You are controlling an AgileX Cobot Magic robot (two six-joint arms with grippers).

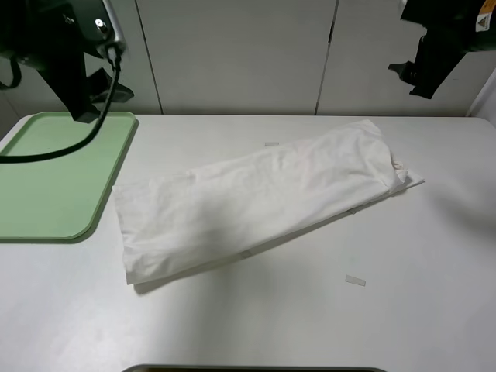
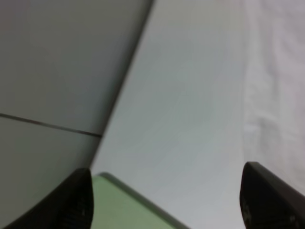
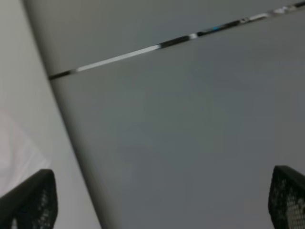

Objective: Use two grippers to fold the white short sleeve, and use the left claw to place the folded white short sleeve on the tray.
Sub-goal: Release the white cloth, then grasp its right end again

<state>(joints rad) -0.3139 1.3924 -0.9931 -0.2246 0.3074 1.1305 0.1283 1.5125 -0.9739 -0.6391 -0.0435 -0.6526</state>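
Observation:
The white short sleeve [image 1: 256,205] lies folded into a long band, running diagonally across the middle of the table. The light-green tray [image 1: 54,178] sits at the left with nothing on it. My left gripper [image 1: 97,105] hangs high over the tray's far corner. In the left wrist view the left gripper [image 2: 167,210] is open and holds nothing, with a tray corner [image 2: 124,212] below it and the shirt [image 2: 281,71] to one side. My right gripper [image 1: 411,77] is raised at the far right, above the shirt's end. In the right wrist view the right gripper [image 3: 159,205] is wide open and holds nothing, with a bit of shirt [image 3: 12,152] at the edge.
Small pale tape strips [image 1: 355,280] lie on the white table [image 1: 310,325], one in front of the shirt and another strip [image 1: 271,144] behind it. Grey wall panels [image 1: 240,54] stand along the table's far edge. A dark object's edge [image 1: 256,369] shows at the front.

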